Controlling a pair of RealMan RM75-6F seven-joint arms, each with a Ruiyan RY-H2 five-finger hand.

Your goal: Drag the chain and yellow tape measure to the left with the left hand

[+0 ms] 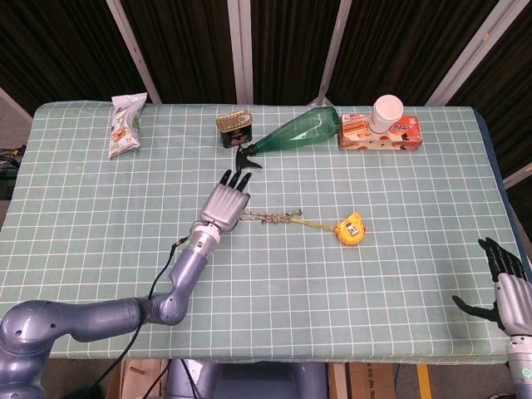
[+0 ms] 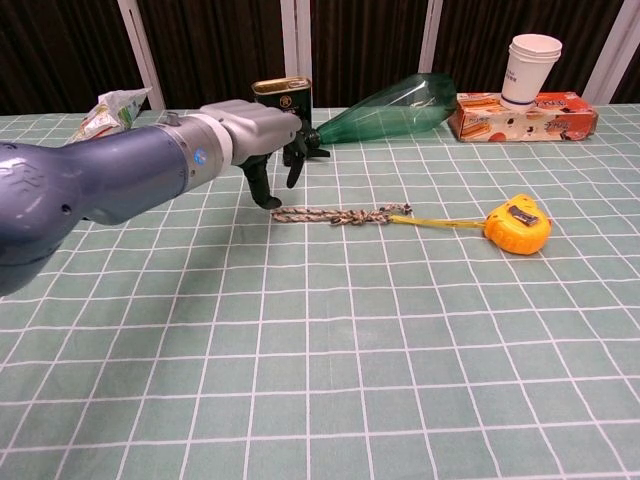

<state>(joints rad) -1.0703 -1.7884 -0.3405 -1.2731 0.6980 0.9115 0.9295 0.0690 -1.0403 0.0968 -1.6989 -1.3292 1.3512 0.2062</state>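
The left hand (image 1: 226, 202) is stretched out over the middle of the table, right at the left end of the chain (image 1: 268, 218). Its dark fingers (image 1: 235, 179) are straight and a little apart, and they point away from the robot toward the spray bottle. From the chest view the thumb (image 2: 262, 190) points down and its tip is just beside the end of the chain (image 2: 335, 215). I cannot tell if it touches. The hand (image 2: 255, 130) holds nothing.

The chain lies flat in a line from left to right on the green checked table (image 1: 349, 283). At its right end it joins a thin yellow strip of tape, and that strip runs on to the yellow tape measure (image 1: 350, 229). The tape measure (image 2: 517, 223) sits flat on the cloth, well to the right of the left hand.

The right hand (image 1: 509, 287) is far away at the near right corner of the table. Its fingers are spread and it holds nothing.

At the back of the table there is a green spray bottle (image 1: 295, 132) lying on its side, with its black nozzle close to the left hand's fingertips. Beside the nozzle stands a small tin can (image 1: 234, 128). Further right lies an orange box (image 1: 378, 133) with a white paper cup (image 1: 386, 112) on top of it. A snack bag (image 1: 125, 125) lies at the back left corner.
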